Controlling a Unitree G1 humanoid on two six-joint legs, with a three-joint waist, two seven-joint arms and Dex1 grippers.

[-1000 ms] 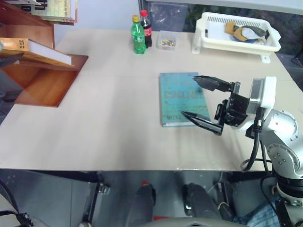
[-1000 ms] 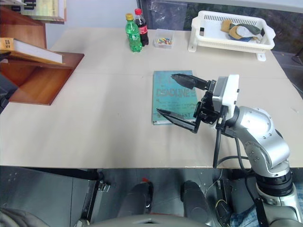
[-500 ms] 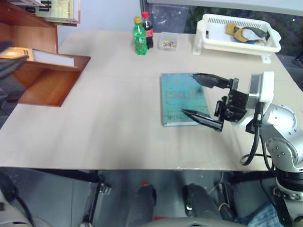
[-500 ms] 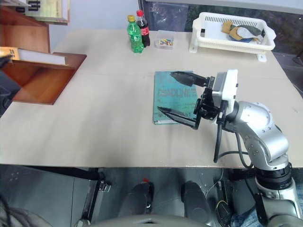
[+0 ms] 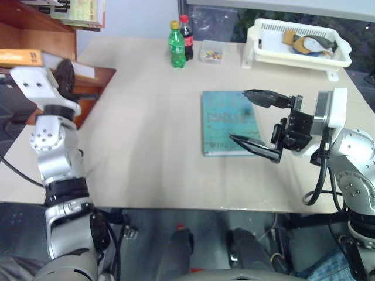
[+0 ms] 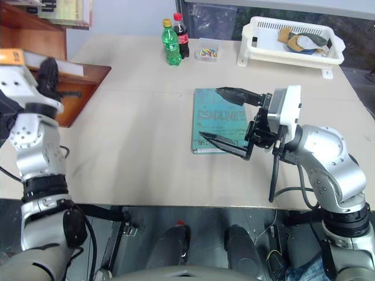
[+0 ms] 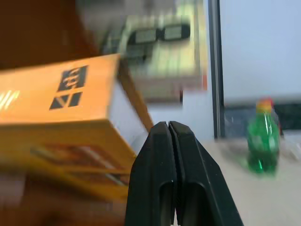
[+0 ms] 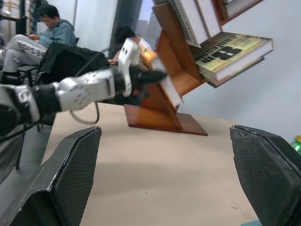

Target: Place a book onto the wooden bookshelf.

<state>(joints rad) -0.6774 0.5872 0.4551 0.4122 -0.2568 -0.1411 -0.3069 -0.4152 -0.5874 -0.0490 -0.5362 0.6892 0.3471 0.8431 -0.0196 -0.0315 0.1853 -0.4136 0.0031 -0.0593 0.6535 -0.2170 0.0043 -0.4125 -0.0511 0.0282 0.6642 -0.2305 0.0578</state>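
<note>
The orange-yellow book (image 5: 23, 58) lies on a board of the reddish-brown wooden bookshelf (image 5: 98, 75) at the table's far left, its white page edge facing the table. My left gripper (image 5: 65, 71) is raised just in front of that shelf. In the left wrist view the left gripper (image 7: 168, 128) is shut with nothing between its fingers, and the book (image 7: 56, 92) is close beside it, apart from it. My right gripper (image 5: 239, 115) hovers wide open over a teal-blue book (image 5: 224, 120) at the table's middle right.
A green bottle (image 5: 176, 45), a cola bottle (image 5: 186, 36) and a small clear box (image 5: 210, 54) stand at the table's back. A white basket (image 5: 293, 58) holds odds and ends at the back right. More books (image 5: 82, 12) lie on the upper shelf. People (image 8: 51, 33) sit beyond the shelf.
My left arm has swung into view in front of the shelf, and its gripper has shut empty. The book stays on the board. The right arm has not moved.
</note>
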